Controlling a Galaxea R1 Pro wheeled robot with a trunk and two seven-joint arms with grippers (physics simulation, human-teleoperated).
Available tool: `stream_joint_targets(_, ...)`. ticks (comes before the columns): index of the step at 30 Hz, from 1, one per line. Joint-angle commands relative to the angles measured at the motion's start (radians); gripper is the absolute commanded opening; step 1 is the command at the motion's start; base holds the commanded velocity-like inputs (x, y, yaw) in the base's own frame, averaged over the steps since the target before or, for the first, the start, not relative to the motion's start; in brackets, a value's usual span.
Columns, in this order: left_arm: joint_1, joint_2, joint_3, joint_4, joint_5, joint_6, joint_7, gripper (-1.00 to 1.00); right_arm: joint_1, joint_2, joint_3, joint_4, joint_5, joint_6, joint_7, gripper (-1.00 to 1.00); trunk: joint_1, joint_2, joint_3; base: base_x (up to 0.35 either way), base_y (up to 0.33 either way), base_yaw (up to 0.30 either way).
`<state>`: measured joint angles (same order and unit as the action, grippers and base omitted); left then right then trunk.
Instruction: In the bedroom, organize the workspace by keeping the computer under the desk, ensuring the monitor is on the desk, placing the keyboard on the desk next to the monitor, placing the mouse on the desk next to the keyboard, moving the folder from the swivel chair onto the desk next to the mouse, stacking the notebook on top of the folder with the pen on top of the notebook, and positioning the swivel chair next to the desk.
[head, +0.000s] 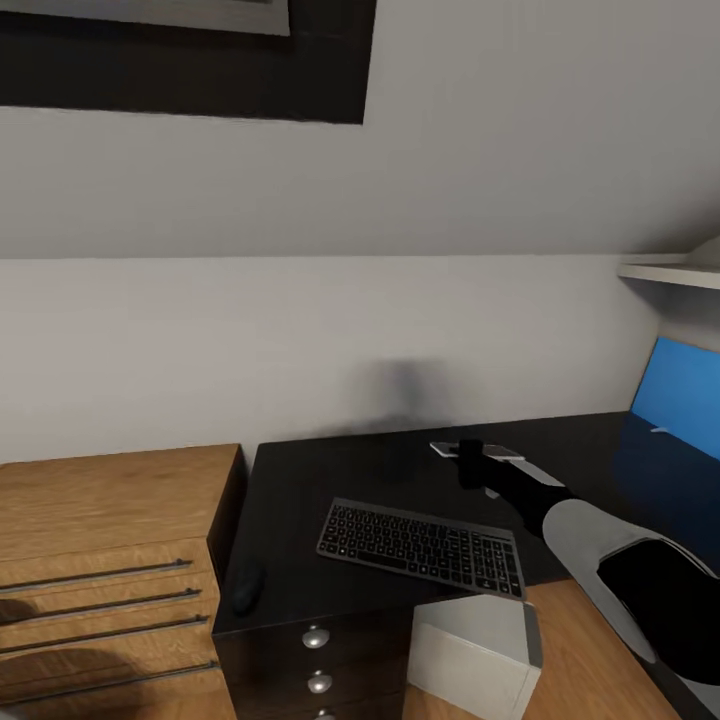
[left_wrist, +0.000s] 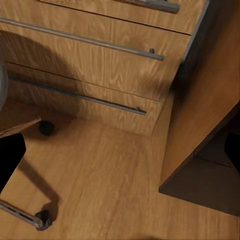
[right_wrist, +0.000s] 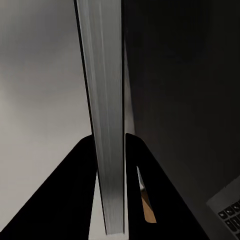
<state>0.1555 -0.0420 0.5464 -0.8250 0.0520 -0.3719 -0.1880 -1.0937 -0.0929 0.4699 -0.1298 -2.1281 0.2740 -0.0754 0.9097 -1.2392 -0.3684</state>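
Observation:
The glossy black desk (head: 300, 500) carries the grey keyboard (head: 420, 545) near its front edge, and the small dark mouse (head: 247, 590) lies at its front left corner. The light-grey computer (head: 475, 650) stands on the floor under the desk. My right gripper (head: 470, 465) reaches over the desk behind the keyboard, shut on a thin flat pale-grey slab (head: 500, 452); whether it is the folder or the notebook I cannot tell. The right wrist view shows this slab (right_wrist: 102, 125) edge-on between the dark fingers (right_wrist: 75, 195), with a keyboard corner (right_wrist: 227, 212) beside it. My left gripper (left_wrist: 120, 150) hangs open above the floor.
A light wooden dresser (head: 100, 520) with long bar handles (left_wrist: 80, 40) stands against the desk's left side. A chrome chair leg with a caster (left_wrist: 42, 220) lies on the wooden floor near my left gripper. A blue flat panel (head: 685, 395) stands at the desk's right end, under a white shelf (head: 670, 272).

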Motion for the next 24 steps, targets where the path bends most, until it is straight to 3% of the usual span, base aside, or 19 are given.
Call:
stream_joint_targets(1, 0.000, -0.001, 0.004, -0.001, 0.006, 0.001, -0.009, 1.00, 0.000, -0.001, 0.004, -0.002, -0.007, 0.002, -0.005, -1.00, 0.000, -0.001, -0.001, 0.017, 0.000, 0.000)
stream_joint_targets(24, 0.000, -0.001, 0.004, -0.002, 0.006, 0.001, -0.008, 1.00, 0.001, -0.006, 0.000, -0.001, -0.008, -0.055, -0.004, -1.00, 0.000, -0.001, -0.001, 0.001, 0.000, 0.045)
